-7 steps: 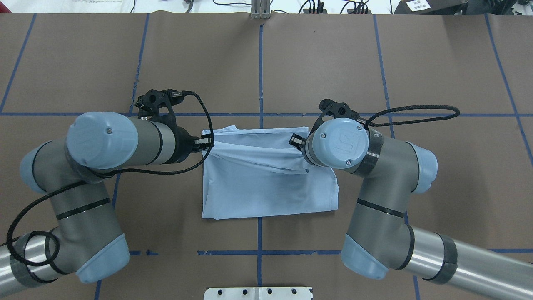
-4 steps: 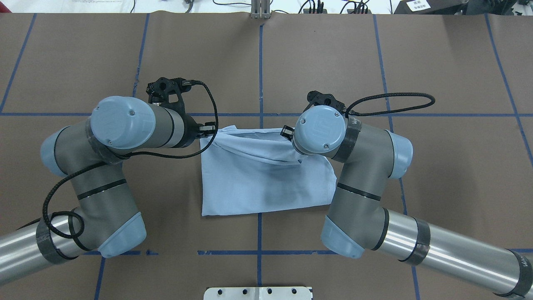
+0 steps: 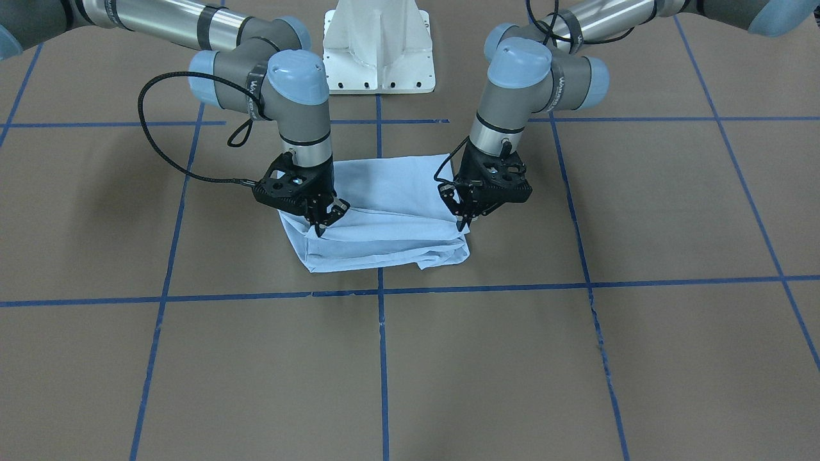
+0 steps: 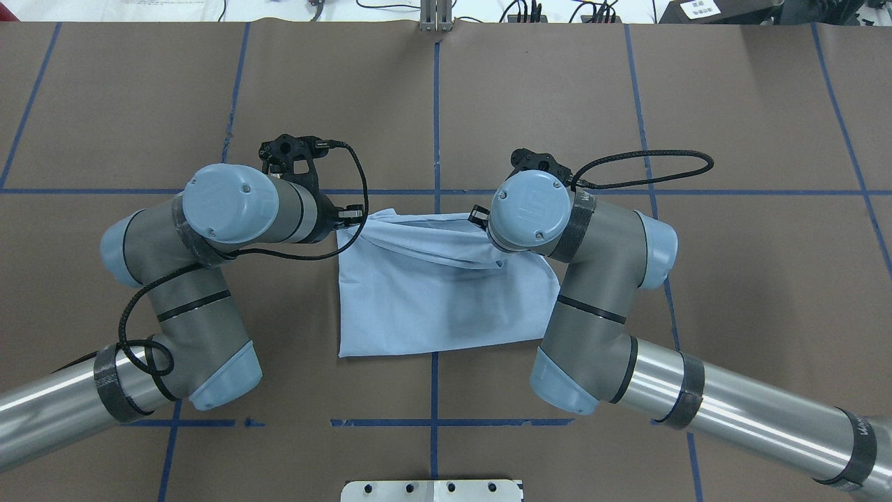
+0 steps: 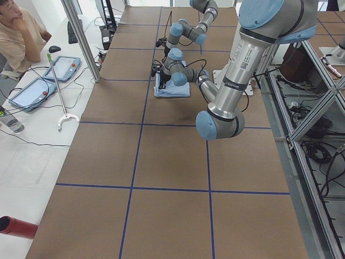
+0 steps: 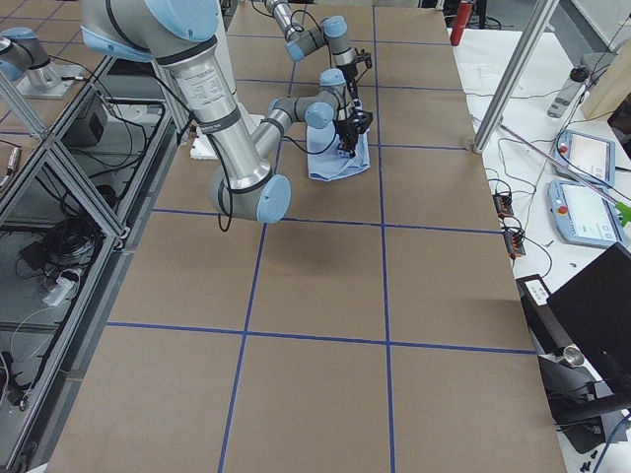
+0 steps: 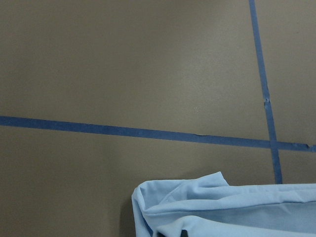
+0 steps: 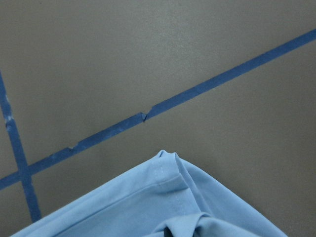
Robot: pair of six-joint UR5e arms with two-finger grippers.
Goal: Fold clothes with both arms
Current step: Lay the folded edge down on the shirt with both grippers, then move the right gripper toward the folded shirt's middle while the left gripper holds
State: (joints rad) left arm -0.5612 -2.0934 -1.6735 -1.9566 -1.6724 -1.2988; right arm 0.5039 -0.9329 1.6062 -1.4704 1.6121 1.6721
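From the front-facing camera we see the T-shirt (image 3: pixel 391 192) in the middle of the table (image 3: pixel 192 371). It is already down to a compact rectangle of several layers, with no sleeve sticking out and the print hidden. The right gripper (image 3: pixel 321 223) and the left gripper (image 3: pixel 462 221) each stand over one end of it, fingers drawn together on a raised upper layer (we read both as pinching cloth, not merely touching it).

From overhead, a slack band of fabric runs between the two wrists along the shirt's far edge, while the near part lies flat. The right gripper itself is mostly hidden under its wrist.

The two side cameras show the shirt small and far off, between the arms, and we cannot judge the fingers from there.

The left wrist camera shows a rumpled corner of blue cloth at the bottom of its frame, with a tape line (image 7: pixel 98 129) beyond it. The right wrist camera shows a neat hemmed corner likewise. Only the fingertips show in either, dark at the bottom edge.

Our judgement is that most folds are made and this one is in hand. What is left is to lay the held edge down square, let go, and perhaps fold once more.
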